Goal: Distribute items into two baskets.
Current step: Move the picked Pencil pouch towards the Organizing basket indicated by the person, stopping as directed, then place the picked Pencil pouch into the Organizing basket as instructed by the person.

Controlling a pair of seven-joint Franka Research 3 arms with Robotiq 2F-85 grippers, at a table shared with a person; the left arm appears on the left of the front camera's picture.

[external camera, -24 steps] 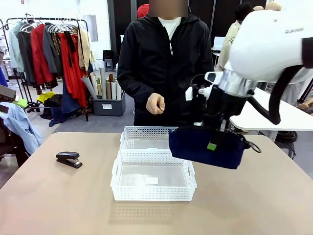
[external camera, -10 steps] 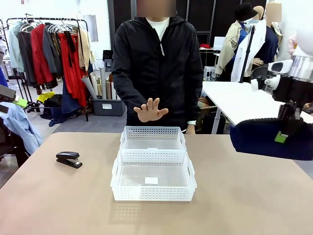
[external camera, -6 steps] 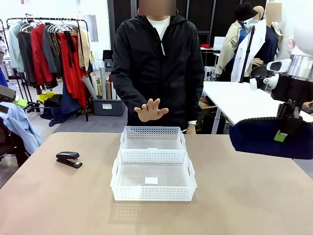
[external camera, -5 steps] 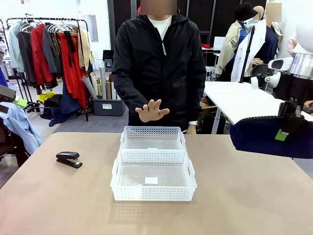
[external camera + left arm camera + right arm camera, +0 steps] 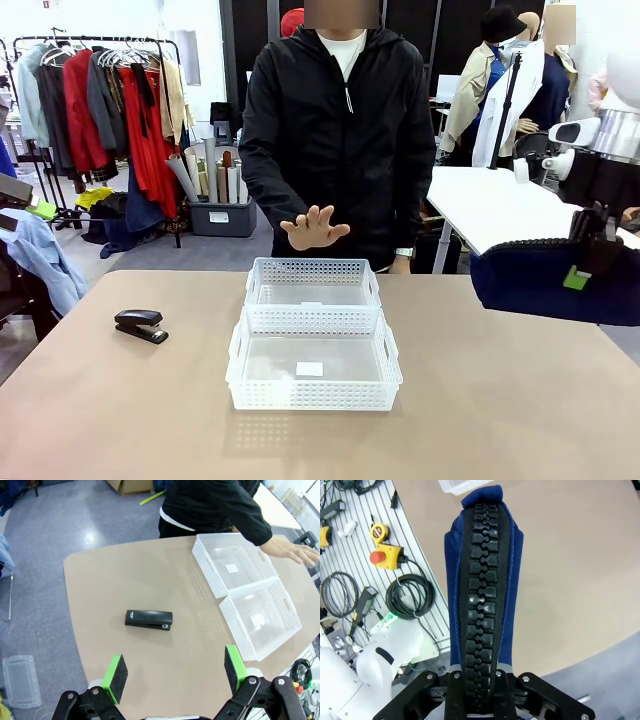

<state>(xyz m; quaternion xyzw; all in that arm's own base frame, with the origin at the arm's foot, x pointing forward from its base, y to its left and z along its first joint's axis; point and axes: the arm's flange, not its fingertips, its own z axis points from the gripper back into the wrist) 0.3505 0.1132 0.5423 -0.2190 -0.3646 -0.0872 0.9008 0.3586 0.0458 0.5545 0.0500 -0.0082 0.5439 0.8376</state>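
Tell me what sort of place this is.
Probably a robotics test lab: a red stop button and coiled cables lie on a perforated bench, a full clothes rack stands at the back, and the right pincer grips a navy pouch.

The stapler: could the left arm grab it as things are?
Likely yes: the left tool is open, looking down at the stapler, which lies alone on bare table.

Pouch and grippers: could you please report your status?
Right gripper shut on pouch, aloft far right. Left gripper open far left of stapler. Baskets empty. Person's open hand raised near far basket.
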